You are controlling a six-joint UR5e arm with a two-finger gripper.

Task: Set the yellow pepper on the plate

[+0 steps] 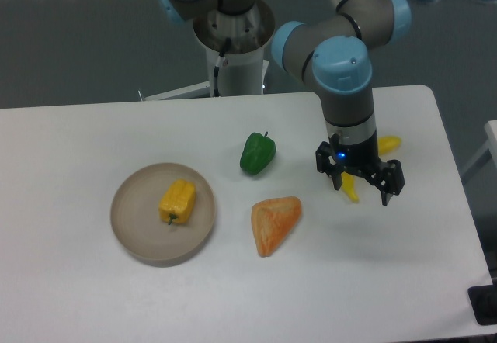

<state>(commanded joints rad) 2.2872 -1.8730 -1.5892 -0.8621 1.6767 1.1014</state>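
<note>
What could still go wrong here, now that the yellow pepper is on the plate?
Little, probably. The yellow pepper lies well inside the plate. The open gripper hangs high up in front of the banana, so dropping towards it might knock or pinch it. A sideways sweep could perhaps nudge the green pepper.

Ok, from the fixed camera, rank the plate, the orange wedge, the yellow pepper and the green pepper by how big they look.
1. the plate, clearly widest.
2. the orange wedge.
3. the yellow pepper and the green pepper: they look about alike, so I won't rank them.
</note>
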